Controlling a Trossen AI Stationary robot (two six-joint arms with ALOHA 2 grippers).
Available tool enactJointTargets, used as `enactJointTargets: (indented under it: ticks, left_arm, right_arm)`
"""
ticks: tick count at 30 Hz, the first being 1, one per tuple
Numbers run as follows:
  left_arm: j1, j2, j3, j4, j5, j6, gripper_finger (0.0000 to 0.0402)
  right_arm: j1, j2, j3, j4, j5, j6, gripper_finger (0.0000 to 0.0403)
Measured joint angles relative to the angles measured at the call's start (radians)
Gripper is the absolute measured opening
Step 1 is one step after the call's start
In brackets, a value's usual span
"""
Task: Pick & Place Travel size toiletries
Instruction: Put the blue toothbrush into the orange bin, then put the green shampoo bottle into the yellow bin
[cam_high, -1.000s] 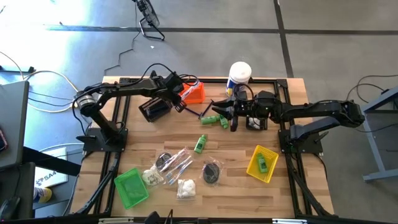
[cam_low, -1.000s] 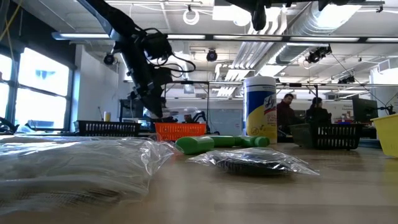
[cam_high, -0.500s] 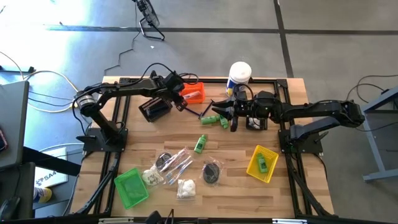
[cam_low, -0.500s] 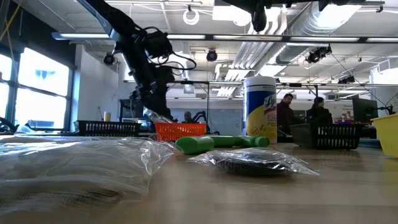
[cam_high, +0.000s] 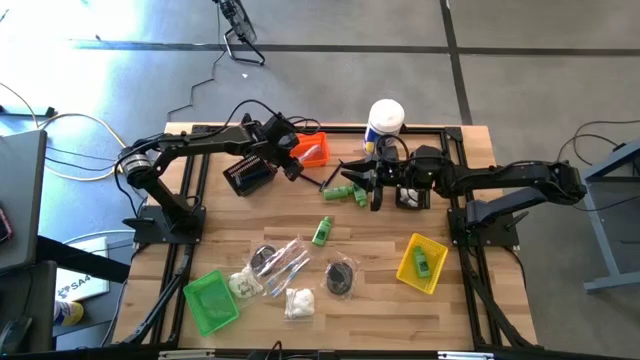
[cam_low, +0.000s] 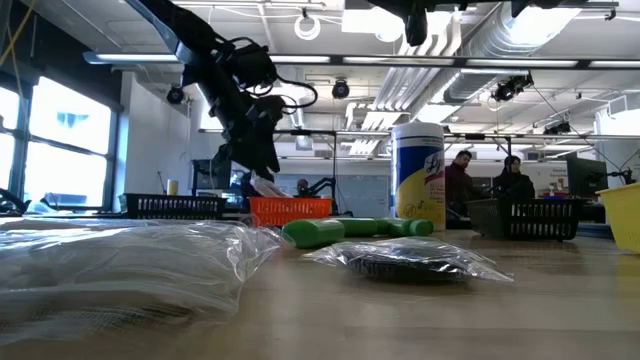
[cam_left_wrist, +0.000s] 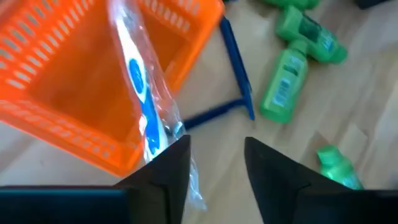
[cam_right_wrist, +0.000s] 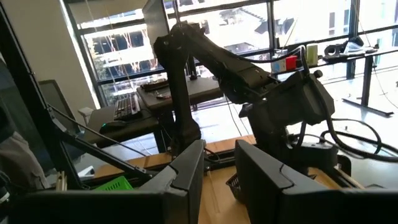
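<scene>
A clear-wrapped toothbrush packet (cam_left_wrist: 142, 93) lies slanting in the orange bin (cam_left_wrist: 74, 81), its lower end over the bin's near rim. My left gripper (cam_left_wrist: 217, 155) hovers open just by that end, at the bin's near side (cam_high: 292, 165). Green mini bottles (cam_high: 350, 192) and thin dark sticks (cam_left_wrist: 236, 68) lie on the wood between the arms; another green bottle (cam_high: 322, 231) lies nearer. More packets (cam_high: 285, 262), dark round bundles (cam_high: 340, 275) and bags of white puffs (cam_high: 298, 303) lie toward the near edge. My right gripper (cam_right_wrist: 219, 162) hangs open above the table's middle (cam_high: 372, 190), holding nothing. My left gripper stands open, with the packet's lower end (cam_left_wrist: 169, 134) right beside one finger (cam_left_wrist: 177, 155). Whether that finger touches the wrapping, I cannot tell. The packet rests on the orange bin's rim and floor.
A tall white canister (cam_high: 385, 122) stands at the far edge behind the right gripper. A black bin (cam_high: 247, 175) sits under the left arm, a green bin (cam_high: 211, 300) at the near left, and a yellow bin (cam_high: 422, 262) holding a green bottle at the near right.
My left gripper has opened and let go of the clear-wrapped packet, and its wrist has turned. The packet has dropped into the orange bin, one end still over the rim. The right arm has kept still.
</scene>
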Motion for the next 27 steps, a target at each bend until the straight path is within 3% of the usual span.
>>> enactJointTargets:
  ticks: [5,13,19,25,27]
  left_arm:
    - [0.0,0.0,0.049,0.001,0.037,0.0,0.0082]
    - [-0.034,-0.017,0.169,-0.039,0.064,0.072,0.0009]
    - [-0.08,-0.071,0.198,-0.036,-0.016,0.1,0.0005]
    - [-0.079,-0.092,0.197,-0.044,-0.039,0.099,0.0001]
    - [-0.079,-0.09,0.197,-0.046,-0.039,0.099,0.0001]
  right_arm:
    - [0.0,0.0,0.0,0.042,-0.021,-0.016,0.0085]
    - [0.0,0.0,0.0,0.201,-0.165,-0.004,0.0085]
    - [0.0,0.0,0.0,0.221,-0.174,0.003,0.0075]
    - [0.0,0.0,0.0,0.222,-0.174,0.008,0.0011]
    - [0.001,0.0,0.0,0.222,-0.163,0.011,0.0006]
